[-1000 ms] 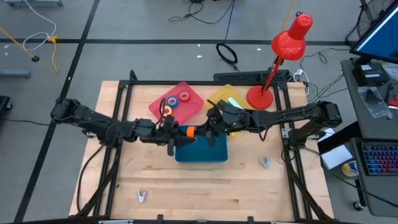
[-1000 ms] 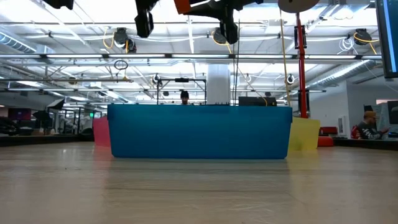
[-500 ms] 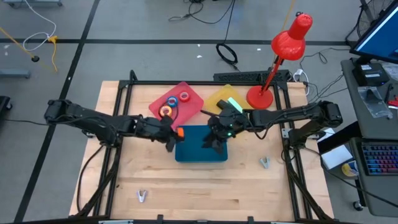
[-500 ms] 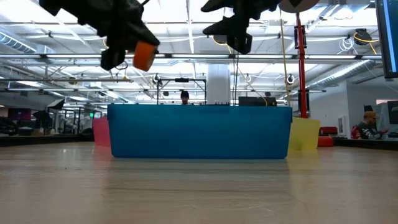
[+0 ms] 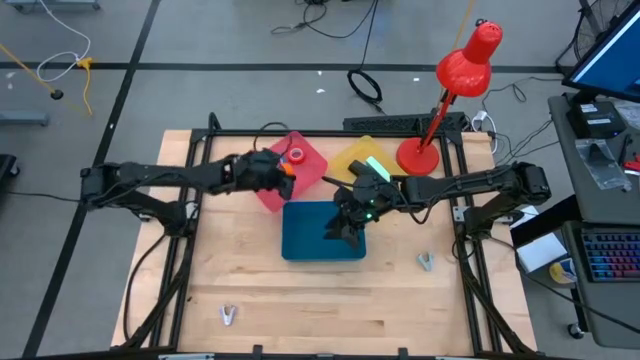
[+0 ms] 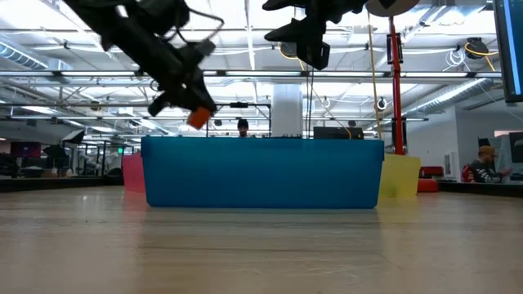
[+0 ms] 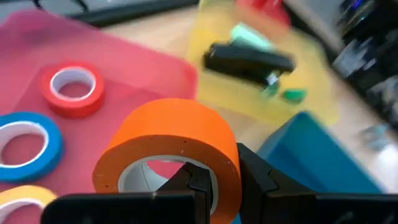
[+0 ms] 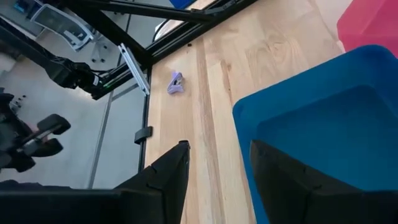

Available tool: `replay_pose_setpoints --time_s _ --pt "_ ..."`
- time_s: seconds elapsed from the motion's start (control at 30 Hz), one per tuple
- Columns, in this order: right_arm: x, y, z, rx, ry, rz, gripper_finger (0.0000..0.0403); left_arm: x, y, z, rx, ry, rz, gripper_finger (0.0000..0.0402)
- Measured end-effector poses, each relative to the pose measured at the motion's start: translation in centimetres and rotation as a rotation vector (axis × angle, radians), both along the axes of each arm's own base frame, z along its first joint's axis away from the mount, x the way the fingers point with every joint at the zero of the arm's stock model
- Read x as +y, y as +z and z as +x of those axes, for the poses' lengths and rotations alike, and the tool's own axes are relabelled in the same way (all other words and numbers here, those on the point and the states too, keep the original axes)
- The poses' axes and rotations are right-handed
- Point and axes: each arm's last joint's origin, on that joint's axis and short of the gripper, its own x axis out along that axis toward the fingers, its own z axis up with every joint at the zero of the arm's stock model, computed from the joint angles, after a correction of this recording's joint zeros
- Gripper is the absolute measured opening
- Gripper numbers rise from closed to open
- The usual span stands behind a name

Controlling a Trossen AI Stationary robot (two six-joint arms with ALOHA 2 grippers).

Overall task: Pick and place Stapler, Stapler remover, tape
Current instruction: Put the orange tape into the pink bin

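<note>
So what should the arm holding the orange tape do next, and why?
Probably lower the orange tape into the pink tray and let go. The left end effector is shut on it above that tray, where red, blue and yellow rolls already lie. The right end effector waits open over the blue bin.

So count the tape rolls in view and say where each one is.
4. The orange roll is gripped in the left hand above the pink tray; the red roll, blue roll and yellow roll lie in that tray. Others may be hidden.
</note>
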Motion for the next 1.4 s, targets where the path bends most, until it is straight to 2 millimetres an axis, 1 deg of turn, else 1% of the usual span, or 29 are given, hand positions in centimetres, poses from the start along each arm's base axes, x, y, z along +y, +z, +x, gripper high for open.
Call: replay_pose_setpoints --time_s 0.07,0.13,0.27,0.37,0.47,0.6,0.77,1.0,1.17,1.27,1.4 --pt "0.0 0.0 0.0 -0.004 0.0 -0.001 0.0161 1.1 -0.3 0.9 0.052 -0.019 -0.004 0.0036" --pt "0.0 0.0 0.0 -0.004 0.001 -0.001 0.0159 2.1 -0.2 2.1 0.103 -0.03 0.002 0.0036" --pt "0.0 0.0 0.0 -0.004 0.001 -0.002 0.0158 4.3 -1.0 4.1 0.3 -0.031 -0.026 0.0036" --pt "0.0 0.0 0.0 0.0 0.001 -0.002 0.0161 5.6 -1.6 5.5 0.435 -0.041 -0.07 0.0036" --pt "0.0 0.0 0.0 -0.001 0.003 -0.005 0.0161 6.5 -2.6 6.4 0.557 -0.051 -0.109 0.0036" --pt "0.1 0.0 0.0 -0.006 0.012 -0.019 0.016 7.2 -3.4 7.5 0.59 -0.061 -0.129 0.0036" --pt "0.1 0.0 0.0 -0.006 0.014 -0.021 0.0161 7.5 -4.6 7.6 0.615 -0.063 -0.183 0.0036" --pt "0.1 0.0 0.0 -0.007 0.016 -0.024 0.016 8.3 -4.6 7.2 0.608 -0.035 -0.185 0.0036" --pt "0.1 0.0 0.0 -0.007 0.015 -0.023 0.0161 8.7 -4.8 7.1 0.598 -0.017 -0.207 0.006" --pt "0.1 0.0 0.0 -0.006 0.014 -0.021 0.016 8.8 -5.3 7.3 0.609 -0.019 -0.213 0.0063" --pt "0.1 0.0 0.0 -0.006 0.014 -0.021 0.0162 8.9 -6.5 7.5 0.639 -0.032 -0.23 0.0055"
